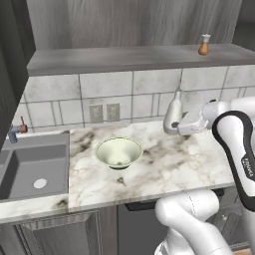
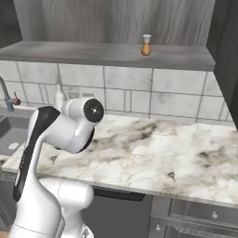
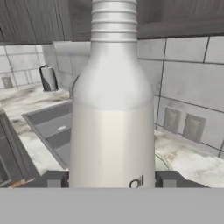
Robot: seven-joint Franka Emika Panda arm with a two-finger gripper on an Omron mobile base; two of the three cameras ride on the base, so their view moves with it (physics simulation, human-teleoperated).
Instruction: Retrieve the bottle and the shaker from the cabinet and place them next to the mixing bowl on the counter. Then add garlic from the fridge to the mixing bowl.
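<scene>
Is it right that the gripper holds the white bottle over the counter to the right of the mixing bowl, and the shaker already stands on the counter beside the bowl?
Not quite. The shaker stands on the cabinet shelf, as the left base view shows. The rest holds: the gripper is shut on the bottle, over the counter to the right of the mixing bowl.

Pale grey tiled wall (image 1: 124, 89) behind, twin outlets (image 1: 104, 112) at 12 o'clock. Grey wood shelf (image 1: 119, 59) above, wood-grain panel (image 1: 129, 22) higher still. Grey sink (image 1: 30, 169) at 9 o'clock, faucet (image 1: 17, 130) beside. Grey cabinet fronts (image 2: 195, 216) at 6 o'clock. Soft, even light.
</scene>
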